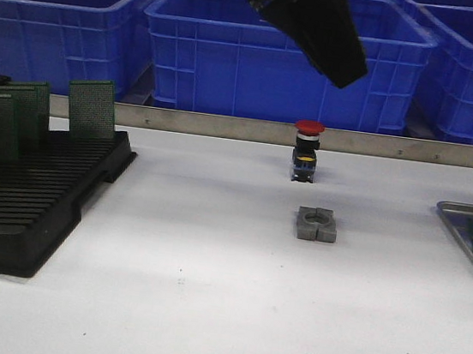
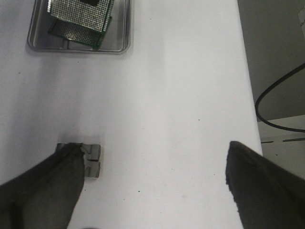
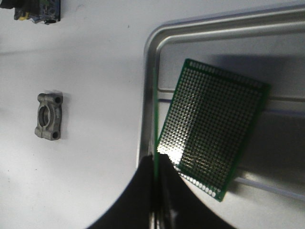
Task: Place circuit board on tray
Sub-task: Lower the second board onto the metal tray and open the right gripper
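Green perfboard is what I have pinched in the right gripper (image 3: 155,164): its fingers are pressed together on the edge of a board (image 3: 156,114) that I see edge-on in the right wrist view, a thin line running straight out from the fingertips. It hangs over the rim of the tray (image 3: 148,86); whether its far end touches the metal I cannot tell. Just beside the fingertips, on the tray's floor, lies another board (image 3: 212,131), flat and a little skewed. In the left wrist view there look to be two boards overlapping there already.

My left gripper (image 2: 152,183) is spread wide and holds nothing. It is raised over the table with a grey clamp block (image 2: 91,160) by one finger and the tray well ahead of it.

I judge the board light, stiff and thin, with smooth faces that could slip between the pads, so an edge pinch like this one is the right hold. It is brittle enough that I would not drop it from height. The risk I see is the held board landing on the rim, or leaning on the flat one and sliding off when I let go.
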`<state>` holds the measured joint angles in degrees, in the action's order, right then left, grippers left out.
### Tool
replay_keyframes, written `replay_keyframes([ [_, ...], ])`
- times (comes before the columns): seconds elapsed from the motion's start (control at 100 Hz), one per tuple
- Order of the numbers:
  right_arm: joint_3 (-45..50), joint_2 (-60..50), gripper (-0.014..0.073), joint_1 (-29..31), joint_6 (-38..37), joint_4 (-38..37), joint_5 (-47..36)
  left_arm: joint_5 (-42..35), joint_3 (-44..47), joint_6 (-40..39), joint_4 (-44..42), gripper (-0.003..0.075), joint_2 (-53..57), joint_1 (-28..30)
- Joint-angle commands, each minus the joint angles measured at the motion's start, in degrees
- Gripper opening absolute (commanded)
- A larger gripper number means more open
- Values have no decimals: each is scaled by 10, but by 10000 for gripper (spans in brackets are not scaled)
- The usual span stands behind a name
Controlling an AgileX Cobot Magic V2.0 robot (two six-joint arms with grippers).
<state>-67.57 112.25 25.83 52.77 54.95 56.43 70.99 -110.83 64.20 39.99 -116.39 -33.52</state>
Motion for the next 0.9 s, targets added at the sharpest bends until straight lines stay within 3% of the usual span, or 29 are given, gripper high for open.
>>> replay_keyframes([
  [0.0, -15, -28, -66, 5, 2, 27, 12, 16, -16, -5, 36, 569, 32, -4],
  [0.53, -15, -28, -62, 5, 2, 27, 0, 17, -16, -5, 36, 569, 32, -4],
  [0.89, -15, -28, 106, 5, 2, 25, -3, 17, -16, -5, 36, 569, 32, -4],
])
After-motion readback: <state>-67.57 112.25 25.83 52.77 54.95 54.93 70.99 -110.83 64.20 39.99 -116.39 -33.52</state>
